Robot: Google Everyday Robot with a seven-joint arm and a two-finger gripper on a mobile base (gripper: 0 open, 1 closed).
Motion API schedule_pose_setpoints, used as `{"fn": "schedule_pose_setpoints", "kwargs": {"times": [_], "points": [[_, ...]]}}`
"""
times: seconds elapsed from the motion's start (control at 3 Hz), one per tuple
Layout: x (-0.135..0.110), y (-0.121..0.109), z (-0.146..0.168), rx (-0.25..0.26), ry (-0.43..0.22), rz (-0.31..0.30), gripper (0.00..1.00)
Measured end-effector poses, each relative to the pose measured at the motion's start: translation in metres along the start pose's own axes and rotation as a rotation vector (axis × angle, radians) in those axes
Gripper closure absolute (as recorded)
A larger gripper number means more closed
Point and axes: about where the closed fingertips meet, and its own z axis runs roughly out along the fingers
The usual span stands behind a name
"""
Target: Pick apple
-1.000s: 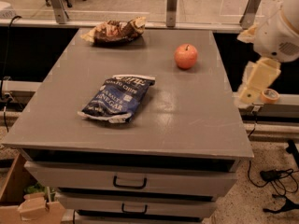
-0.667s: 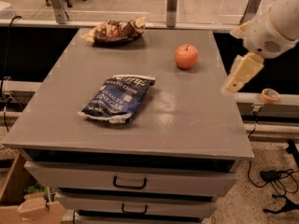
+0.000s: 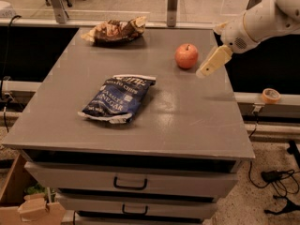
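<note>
The apple [image 3: 186, 56] is small, round and red-orange with a short dark stem. It sits upright on the grey table top [image 3: 187, 111], toward the back right. My gripper [image 3: 205, 72] hangs from the white arm at the upper right, just right of the apple and a little above the table, apart from it. Its cream finger points down and left toward the apple's right side.
A blue chip bag [image 3: 118, 99] lies in the middle of the table. A crumpled brown snack bag [image 3: 115, 30] lies at the back left. Drawers [image 3: 131, 184] are below the front edge. A tape roll [image 3: 271, 95] sits on a ledge at the right.
My arm has swung left and down from beyond the table's right edge, bringing the gripper close to the apple's right side. The apple and bags have not moved.
</note>
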Motion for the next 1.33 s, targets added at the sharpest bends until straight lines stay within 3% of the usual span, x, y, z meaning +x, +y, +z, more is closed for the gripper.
{"fn": "schedule_pose_setpoints", "kwargs": {"times": [0.67,1.0,1.33], "points": [[0.012,-0.031,0.064,-0.031,-0.117,0.188,0.00],[0.016,-0.035,0.084,-0.065,-0.176,0.267,0.18],[0.010,-0.025,0.094,-0.132,-0.213,0.315,0.41]]}}
